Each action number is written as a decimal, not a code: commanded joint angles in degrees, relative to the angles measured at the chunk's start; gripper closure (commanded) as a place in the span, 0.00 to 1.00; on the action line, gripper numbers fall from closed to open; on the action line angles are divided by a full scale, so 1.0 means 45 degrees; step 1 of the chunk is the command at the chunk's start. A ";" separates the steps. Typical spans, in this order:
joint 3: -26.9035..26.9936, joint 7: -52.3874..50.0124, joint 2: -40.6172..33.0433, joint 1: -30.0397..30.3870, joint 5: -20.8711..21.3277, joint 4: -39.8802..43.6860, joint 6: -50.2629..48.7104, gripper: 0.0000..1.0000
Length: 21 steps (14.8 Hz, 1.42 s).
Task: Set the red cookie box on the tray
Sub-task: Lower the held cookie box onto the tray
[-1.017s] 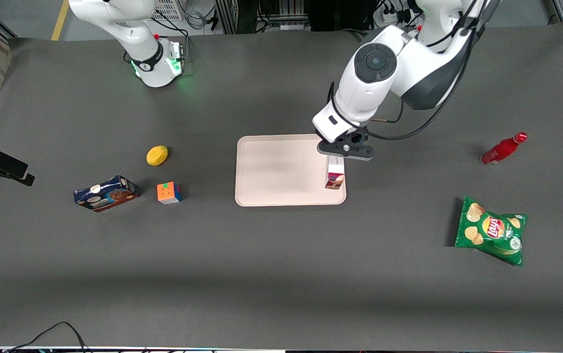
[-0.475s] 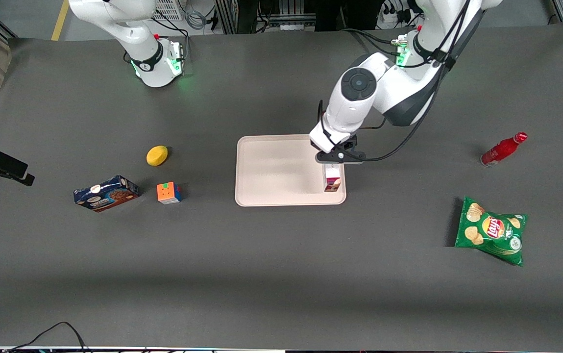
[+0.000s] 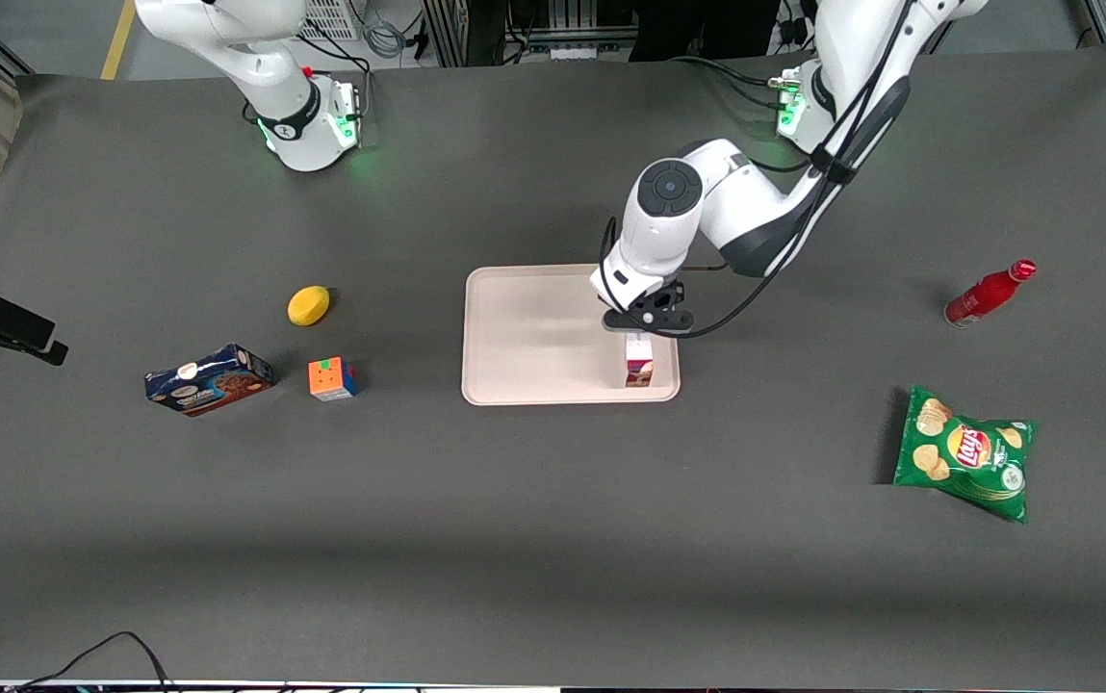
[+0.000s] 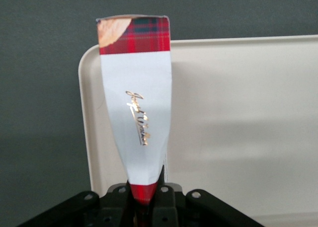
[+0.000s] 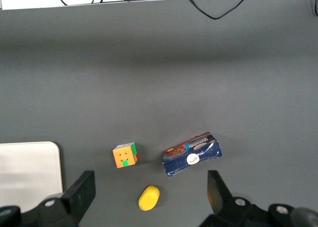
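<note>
The red cookie box (image 3: 639, 366) is held upright over the tray (image 3: 533, 332), by the tray's corner nearest the front camera on the working arm's side. My gripper (image 3: 642, 325) is right above it, shut on its upper end. In the left wrist view the red cookie box (image 4: 136, 103) shows its white label panel and red tartan end, running from my gripper (image 4: 144, 197) down toward the tray (image 4: 238, 113).
Toward the parked arm's end lie a yellow lemon (image 3: 308, 305), a colourful puzzle cube (image 3: 332, 378) and a dark-blue cookie box (image 3: 209, 379). Toward the working arm's end lie a red bottle (image 3: 989, 292) and a green chip bag (image 3: 968, 452).
My gripper has come down with the red cookie box and shifted slightly toward the parked arm's end, bringing the box lower over the tray.
</note>
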 commanded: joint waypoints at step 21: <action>0.0279 -0.1365 0.1052 0.0151 0.1985 -0.0205 0.0553 0.00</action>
